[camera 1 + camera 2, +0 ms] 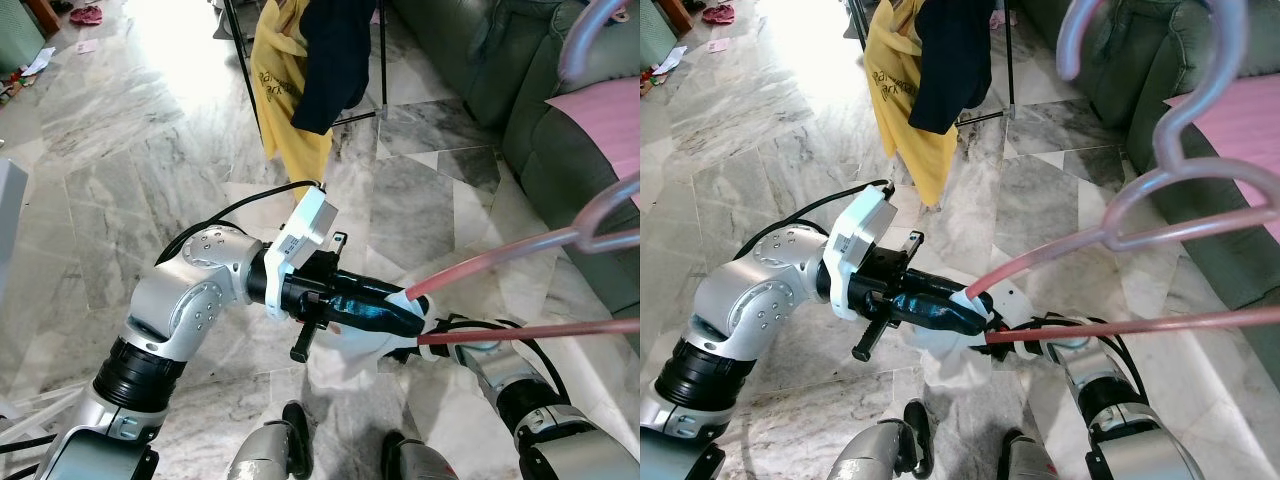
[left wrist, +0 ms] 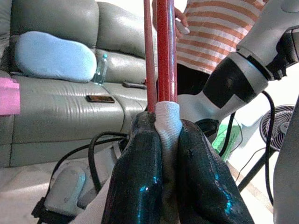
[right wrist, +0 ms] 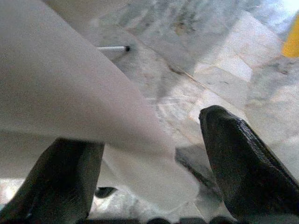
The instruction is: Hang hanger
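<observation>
While the left gripper point(image 1: 405, 315) reaches across the robot's front toward three o'clock, its two black fingers point(image 2: 140, 177) are clamped together on the white cloth point(image 2: 167, 122) and the red end of the hanger point(image 1: 1160, 225), whose pink hook rises toward one o'clock before the green sofa point(image 1: 480, 70). Beneath it the right gripper point(image 3: 149, 177) has its fingers apart around a pale fold of the cloth, touching neither side clearly, over the marble floor point(image 1: 120, 200), and yellow and dark clothes point(image 1: 305, 75) hang on a rack at twelve o'clock.

One hanger point(image 1: 1160, 190); one white cloth point(image 1: 950, 360); two garments, yellow point(image 1: 902, 100) and navy point(image 1: 952, 60); one sofa point(image 1: 560, 140); one bottle point(image 2: 99, 70).
</observation>
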`<state>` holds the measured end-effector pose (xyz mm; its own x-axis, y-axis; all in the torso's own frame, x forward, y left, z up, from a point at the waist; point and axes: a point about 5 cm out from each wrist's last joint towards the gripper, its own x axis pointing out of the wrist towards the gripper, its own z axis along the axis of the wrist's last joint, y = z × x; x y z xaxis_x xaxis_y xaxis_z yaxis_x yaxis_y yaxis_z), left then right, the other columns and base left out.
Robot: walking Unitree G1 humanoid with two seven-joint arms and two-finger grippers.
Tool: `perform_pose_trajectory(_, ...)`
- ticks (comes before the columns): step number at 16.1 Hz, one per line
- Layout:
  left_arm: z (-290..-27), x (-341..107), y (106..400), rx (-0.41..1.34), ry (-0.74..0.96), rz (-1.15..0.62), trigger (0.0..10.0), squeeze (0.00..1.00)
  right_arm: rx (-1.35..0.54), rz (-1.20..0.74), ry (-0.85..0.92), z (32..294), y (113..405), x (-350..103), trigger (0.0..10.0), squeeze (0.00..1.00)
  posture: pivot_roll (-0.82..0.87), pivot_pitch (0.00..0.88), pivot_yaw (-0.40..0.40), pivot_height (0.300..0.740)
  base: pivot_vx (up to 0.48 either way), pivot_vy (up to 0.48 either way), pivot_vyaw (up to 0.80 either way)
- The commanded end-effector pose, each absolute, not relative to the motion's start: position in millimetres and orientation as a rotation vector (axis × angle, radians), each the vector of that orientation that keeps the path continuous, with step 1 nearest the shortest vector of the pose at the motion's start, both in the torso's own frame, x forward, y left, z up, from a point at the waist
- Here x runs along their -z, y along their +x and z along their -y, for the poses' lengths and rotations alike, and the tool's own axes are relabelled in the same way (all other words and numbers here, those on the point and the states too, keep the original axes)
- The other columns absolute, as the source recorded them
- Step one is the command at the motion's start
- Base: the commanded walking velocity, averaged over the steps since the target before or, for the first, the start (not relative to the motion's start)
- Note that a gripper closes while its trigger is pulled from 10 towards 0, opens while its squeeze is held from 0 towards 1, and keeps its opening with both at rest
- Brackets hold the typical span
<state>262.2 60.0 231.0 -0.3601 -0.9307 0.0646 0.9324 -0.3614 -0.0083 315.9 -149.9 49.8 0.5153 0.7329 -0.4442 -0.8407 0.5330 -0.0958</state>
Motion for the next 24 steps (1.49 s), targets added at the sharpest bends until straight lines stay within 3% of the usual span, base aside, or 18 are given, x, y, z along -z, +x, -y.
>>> perform_pose_trajectory(1, -59, -237, 257, 1.961, -0.062, 0.075, 10.0, 0.0, -0.917, -0.378, -0.318, 152, 314, -45, 0.0, 0.0, -0.01, 0.264, 0.09, 0.74, 0.0, 0.0, 0.0)
perform_pose_trajectory(7, -58, -238, 257, 1.962, -0.066, 0.08, 10.0, 0.0, -0.736, -0.366, -0.301, 167, 314, -39, 0.0, 0.0, -0.01, 0.264, 0.094, 0.74, 0.0, 0.0, 0.0)
perform_pose_trajectory(21, -60, -238, 260, 1.937, -0.059, 0.08, 10.0, 0.0, -0.705, -0.33, -0.307, 168, 320, -46, 0.0, 0.0, 0.0, 0.257, 0.09, 0.74, 0.0, 0.0, 0.0)
perform_pose_trajectory(22, -61, -237, 261, 1.931, -0.057, 0.073, 10.0, 0.0, -0.771, -0.338, -0.326, 173, 316, -46, 10.0, 0.09, 0.0, 0.256, 0.09, 0.74, 0.0, 0.0, 0.0)
perform_pose_trajectory(23, -62, -236, 261, 1.929, -0.056, 0.069, 10.0, 0.0, -0.799, -0.343, -0.34, 176, 314, -46, 10.0, 0.09, 0.0, 0.256, 0.09, 0.74, 0.0, 0.0, 0.0)
perform_pose_trajectory(24, -63, -235, 262, 1.925, -0.054, 0.065, 10.0, 0.0, -0.827, -0.354, -0.364, 183, 312, -47, 10.0, 1.0, 0.0, 0.256, 0.09, 0.74, 0.0, 0.0, 0.0)
